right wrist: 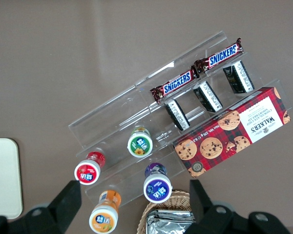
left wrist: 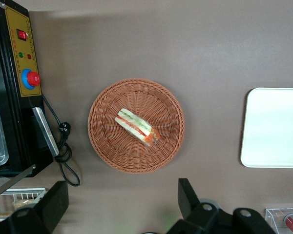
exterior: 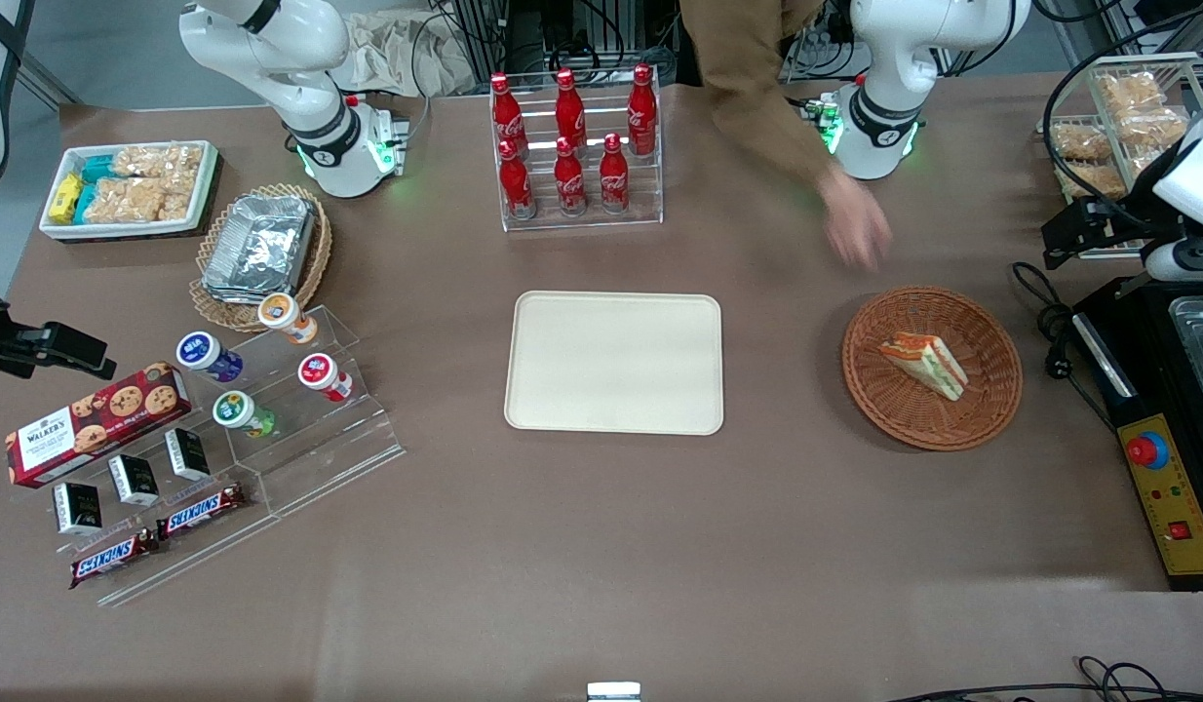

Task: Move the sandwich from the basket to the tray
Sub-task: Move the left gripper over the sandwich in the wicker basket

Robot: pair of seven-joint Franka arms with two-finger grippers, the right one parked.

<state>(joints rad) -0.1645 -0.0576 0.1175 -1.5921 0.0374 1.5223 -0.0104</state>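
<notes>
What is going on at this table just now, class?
A sandwich lies in a round brown basket toward the working arm's end of the table, untouched so far. The cream tray beside the basket holds nothing yet. The left arm's gripper hangs high above the table near the basket, fingers spread open and holding nothing. A person's hand reaches over the table, farther from the front camera than the basket.

Bright, even overhead light; soft, short shadows under the basket [exterior: 931, 367] and the tray [exterior: 613, 363]. Glare on the foil containers [exterior: 260, 244] (green glow at the arm base [exterior: 368, 161] too). Motion blur on a person's hand [exterior: 855, 229]. Dark, close and soft-edged over the table near the basket, fingers spread: the gripper [left wrist: 122, 202].
</notes>
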